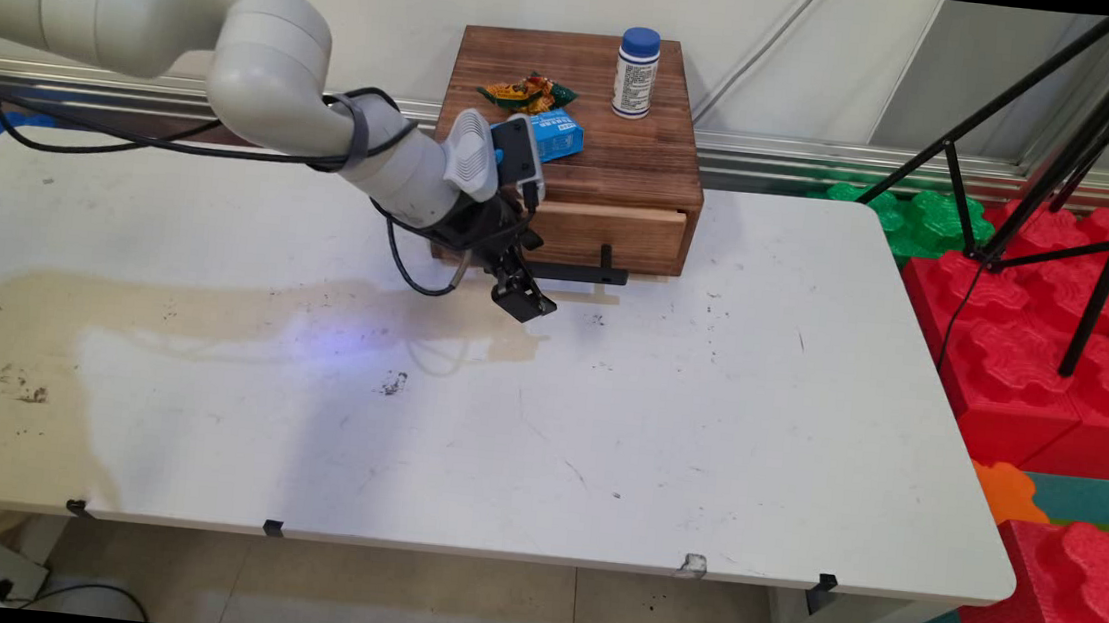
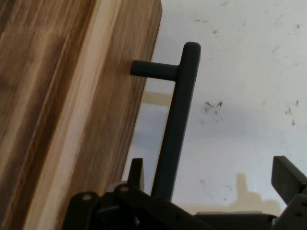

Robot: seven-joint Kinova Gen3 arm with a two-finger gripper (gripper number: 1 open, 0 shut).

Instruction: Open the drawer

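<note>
A dark wooden box (image 1: 629,147) stands at the table's back, its lighter drawer front (image 1: 621,237) facing me. A black bar handle (image 1: 583,274) sticks out from the drawer on a short post. My gripper (image 1: 519,296) hangs low over the table at the handle's left end. In the hand view the handle (image 2: 175,124) runs up between the two fingers (image 2: 135,172), close to the left one, beside the drawer front (image 2: 96,115). The gripper (image 2: 211,170) is open and holds nothing.
On the box top lie an orange snack packet (image 1: 528,93), a blue-and-white carton (image 1: 558,134) and a white bottle with a blue cap (image 1: 637,73). The arm's brownish shadow (image 1: 213,312) crosses the table. A black tripod (image 1: 1047,184) and red foam blocks (image 1: 1044,334) stand off the right edge.
</note>
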